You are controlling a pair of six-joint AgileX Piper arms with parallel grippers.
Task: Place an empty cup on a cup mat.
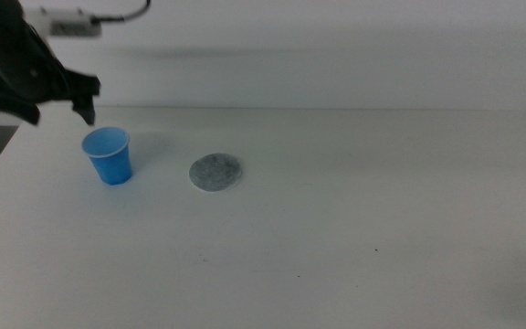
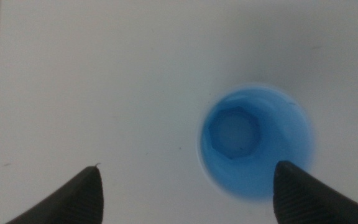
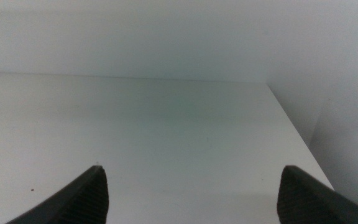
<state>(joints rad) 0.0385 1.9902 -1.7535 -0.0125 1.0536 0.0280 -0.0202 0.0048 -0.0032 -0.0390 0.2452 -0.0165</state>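
1. Tabletop [image 1: 354, 228] was white and carried two things, both toward its far left part.
2. The cup [image 1: 108, 155] stood upright there, bright blue, its mouth open upward; the left wrist view looked straight down into it [image 2: 253, 146] and showed a paler blue inside with nothing in it.
3. The cup mat [image 1: 215, 172] lay flat just to the right of the cup, a mottled grey disc with a pale edge, apart from the cup and not touching it.
4. The left claw [image 1: 57, 105] hung above and slightly left of the cup, its two dark jaws spread wide and holding nothing [image 2: 188, 186]; one jaw tip sat over the cup's rim in the wrist view.
5. The right claw [image 3: 191, 190] was out of the middle view; its own camera showed its jaws spread wide over bare tabletop, holding nothing.
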